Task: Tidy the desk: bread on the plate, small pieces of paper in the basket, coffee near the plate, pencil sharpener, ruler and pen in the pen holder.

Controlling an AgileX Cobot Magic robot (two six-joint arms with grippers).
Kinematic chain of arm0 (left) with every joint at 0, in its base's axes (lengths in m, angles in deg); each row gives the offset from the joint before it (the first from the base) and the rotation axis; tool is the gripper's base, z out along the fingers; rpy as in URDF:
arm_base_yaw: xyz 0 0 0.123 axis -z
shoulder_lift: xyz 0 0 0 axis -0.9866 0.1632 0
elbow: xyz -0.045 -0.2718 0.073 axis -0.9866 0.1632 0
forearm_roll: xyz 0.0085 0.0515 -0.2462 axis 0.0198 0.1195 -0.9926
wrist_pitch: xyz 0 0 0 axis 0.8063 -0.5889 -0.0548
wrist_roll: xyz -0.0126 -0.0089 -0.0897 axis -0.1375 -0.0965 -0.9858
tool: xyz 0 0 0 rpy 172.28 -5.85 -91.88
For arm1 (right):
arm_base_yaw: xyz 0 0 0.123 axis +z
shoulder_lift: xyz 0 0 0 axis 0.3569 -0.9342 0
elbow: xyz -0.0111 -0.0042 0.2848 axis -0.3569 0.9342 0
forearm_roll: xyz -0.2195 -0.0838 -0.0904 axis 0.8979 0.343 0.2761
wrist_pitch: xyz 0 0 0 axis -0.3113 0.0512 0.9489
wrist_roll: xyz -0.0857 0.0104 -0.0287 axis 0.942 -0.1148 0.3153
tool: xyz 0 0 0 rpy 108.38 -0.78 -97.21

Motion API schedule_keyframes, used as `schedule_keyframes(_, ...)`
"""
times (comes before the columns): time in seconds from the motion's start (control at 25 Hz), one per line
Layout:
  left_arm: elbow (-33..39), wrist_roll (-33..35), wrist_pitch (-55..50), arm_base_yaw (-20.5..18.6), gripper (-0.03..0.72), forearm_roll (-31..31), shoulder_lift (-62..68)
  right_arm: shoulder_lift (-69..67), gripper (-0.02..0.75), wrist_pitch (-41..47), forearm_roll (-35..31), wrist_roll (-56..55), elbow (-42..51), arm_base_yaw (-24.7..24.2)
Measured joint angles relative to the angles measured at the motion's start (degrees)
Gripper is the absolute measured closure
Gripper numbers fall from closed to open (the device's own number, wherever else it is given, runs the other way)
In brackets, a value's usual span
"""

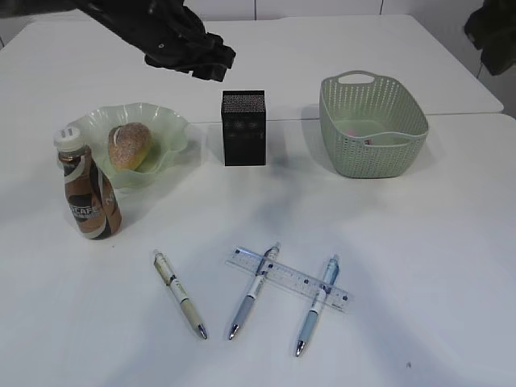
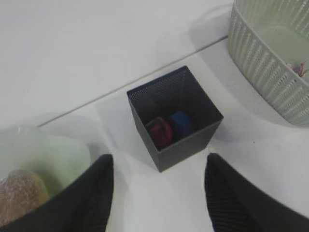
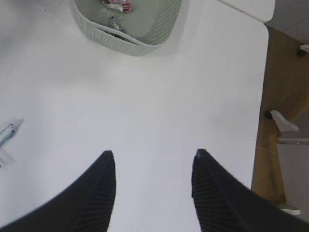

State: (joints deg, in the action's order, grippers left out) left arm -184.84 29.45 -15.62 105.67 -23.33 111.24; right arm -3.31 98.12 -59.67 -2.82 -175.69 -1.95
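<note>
From outside, bread (image 1: 129, 145) sits on my plate (image 1: 165, 129), coffee (image 1: 87, 189) beside it; ruler (image 1: 289, 279) and pens (image 1: 179, 293) lie loose. My left claw (image 2: 158, 193) hangs spread, empty, over the pen holder (image 2: 193, 104) (sharpeners (image 2: 161, 131) inside). My right claw (image 3: 153, 188) gapes empty near the basket (image 3: 120, 43).

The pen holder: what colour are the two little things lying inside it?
One red, one blue, at the bottom of the black mesh pen holder; the left wrist view shows them best.

The bread (image 1: 129, 145) lies on the plate (image 1: 165, 127), the bottle (image 1: 87, 187) just before it. The pen holder (image 1: 243, 127) stands between plate and basket (image 1: 372, 125). Three pens (image 1: 254, 291) lie in front, the ruler (image 1: 289, 279) seemingly across two.
</note>
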Motion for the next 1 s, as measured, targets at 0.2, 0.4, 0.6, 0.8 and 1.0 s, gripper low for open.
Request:
schedule_keyframes(0.2, -1.75, -0.48, -12.04, 0.00, 0.291, -0.12, -3.75, 0.00, 0.328, 0.00, -6.09, -0.09, 0.00, 0.00)
schedule_keyframes(0.4, -6.24, -1.55, -26.81, 0.00, 0.303, -0.59, -5.93, 0.00, 0.328, 0.05, -12.47, 0.68, 0.00, 0.00)
schedule_keyframes(0.6, -11.27, -2.04, -39.04, 0.00, 0.313, -1.40, -6.63, 0.00, 0.328, 0.05, -18.41, 2.90, 0.00, 0.00)
schedule_keyframes(0.8, -12.00, -2.08, -40.27, 0.00, 0.315, -1.77, -8.94, -0.27, 0.328, 0.14, -22.34, 5.52, 0.00, 0.00)
schedule_keyframes(1.0, -12.12, -2.08, -40.53, 0.00, 0.324, -1.82, -12.35, -3.19, 0.328, 0.14, -25.52, 9.62, 0.00, 0.00)
